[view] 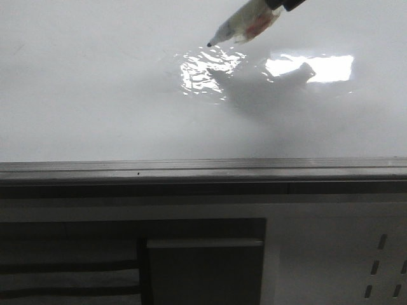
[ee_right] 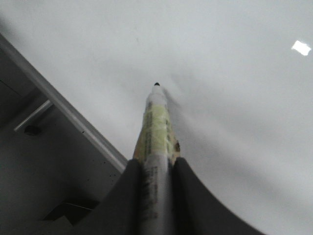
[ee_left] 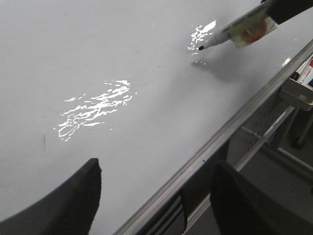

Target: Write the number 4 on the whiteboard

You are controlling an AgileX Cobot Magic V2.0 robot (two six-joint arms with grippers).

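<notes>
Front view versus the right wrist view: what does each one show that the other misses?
Only the front view shows the rippled glare and the white perforated panel below the rail. Only the right wrist view shows more than the fingertips of the right gripper, its fingers shut on the marker's barrel. Both show the marker, its dark tip, the whiteboard with no strokes visible, and its grey edge rail.

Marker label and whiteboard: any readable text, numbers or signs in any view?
None readable.
Yellowish printed label on the white marker: print there, too blurred to read.
Glossy white whiteboard: no written figure visible, only glare.
Right gripper is shut on the marker; left gripper open.
</notes>
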